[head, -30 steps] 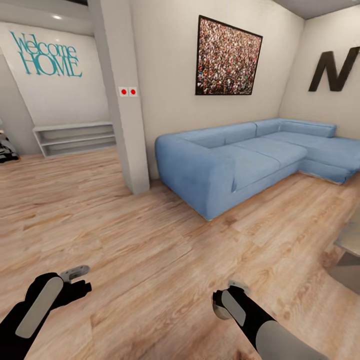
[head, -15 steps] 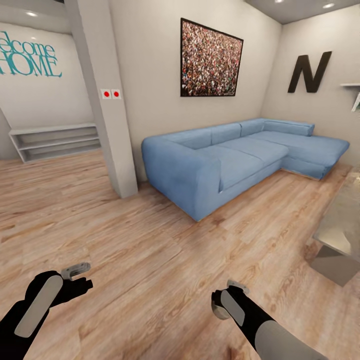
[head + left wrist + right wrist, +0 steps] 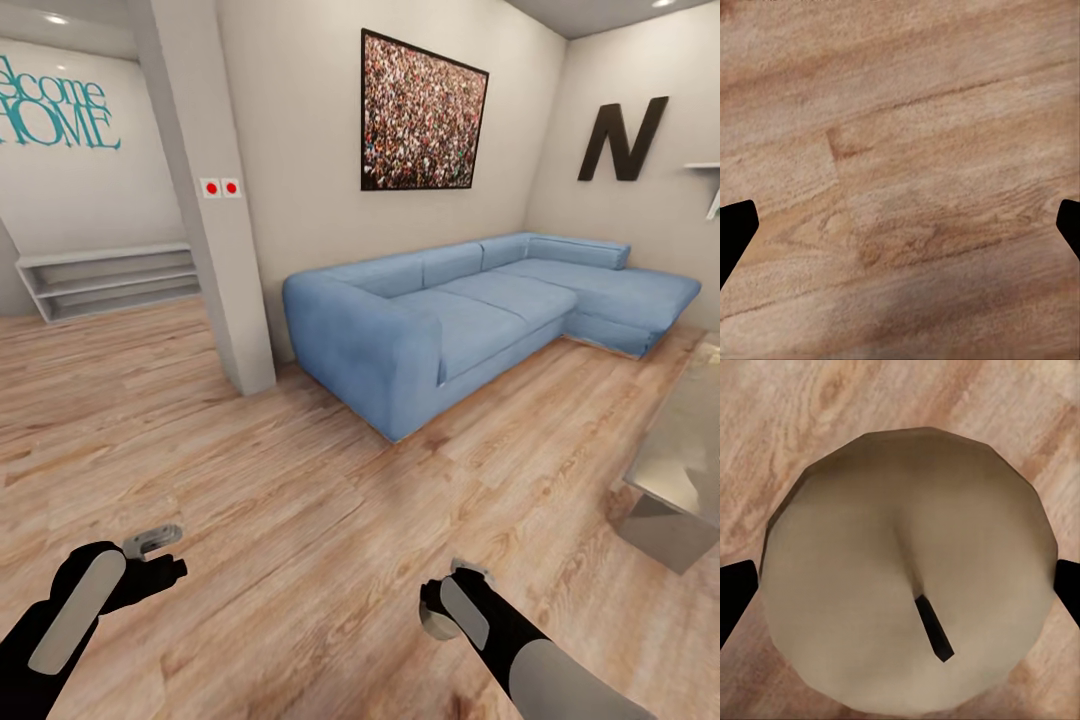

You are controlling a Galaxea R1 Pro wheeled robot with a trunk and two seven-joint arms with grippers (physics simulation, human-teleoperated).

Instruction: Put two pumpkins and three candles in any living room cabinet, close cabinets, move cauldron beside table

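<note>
My right gripper [image 3: 447, 600] hangs low over the wooden floor, shut on a candle [image 3: 436, 620]. In the right wrist view the candle [image 3: 907, 570] is a pale beige round with a short dark wick, sitting between the two dark fingertips [image 3: 735, 592]. At the lower left my left gripper [image 3: 150, 555] is open and holds nothing; the left wrist view has bare floor between its fingertips [image 3: 735, 232]. A glass-topped table [image 3: 680, 465] juts in at the right edge. The pumpkins, the cauldron and the cabinet are out of view.
A blue corner sofa [image 3: 470, 315] stands against the far wall under a framed picture [image 3: 422, 115]. A grey pillar [image 3: 215, 230] rises to its left. Pale grey open shelving [image 3: 105, 280] sits at the far left wall. Wooden floor [image 3: 300, 500] stretches ahead.
The whole head view has swung to the right, so the sofa and pillar sit further left and the table shows more. Both arms keep their pose, and the candle stays held.
</note>
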